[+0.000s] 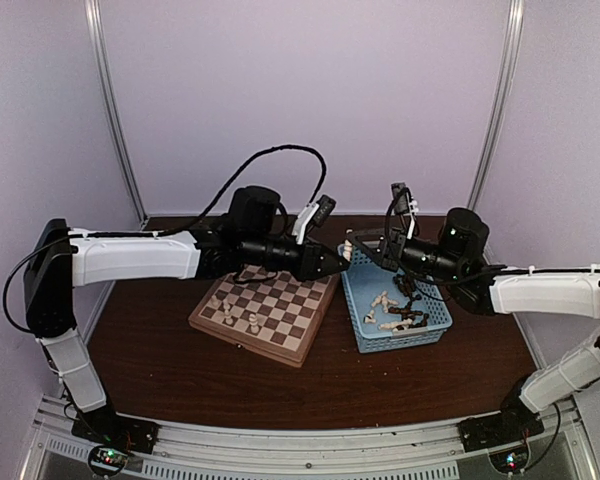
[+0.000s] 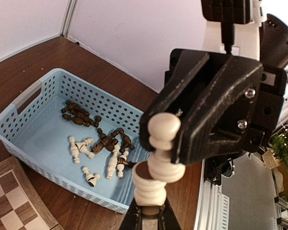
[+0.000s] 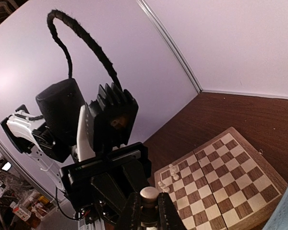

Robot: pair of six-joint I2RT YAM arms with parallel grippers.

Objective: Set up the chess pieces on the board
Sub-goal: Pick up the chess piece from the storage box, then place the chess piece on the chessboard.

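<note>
A cream-white chess piece (image 2: pixel 156 184) hangs in the air between the board (image 1: pixel 305 352) and the basket, gripped from both sides. My left gripper (image 2: pixel 151 211) is shut on its ringed base end. My right gripper (image 2: pixel 164 136) is shut on its ball-shaped head. In the right wrist view the right gripper (image 3: pixel 149 207) clamps the piece (image 3: pixel 149 194), with the left gripper (image 3: pixel 110 184) close in front. From above, the left gripper (image 1: pixel 338 262) and the right gripper (image 1: pixel 360 247) meet tip to tip. A few cream pieces (image 1: pixel 240 315) stand on the board's left side.
The light-blue perforated basket (image 2: pixel 24 98) sits right of the board and holds several loose cream pieces (image 2: pixel 81 148) and dark brown pieces (image 2: pixel 79 117) lying flat. A board corner (image 2: pixel 9 201) shows beside it. Purple walls enclose the brown table.
</note>
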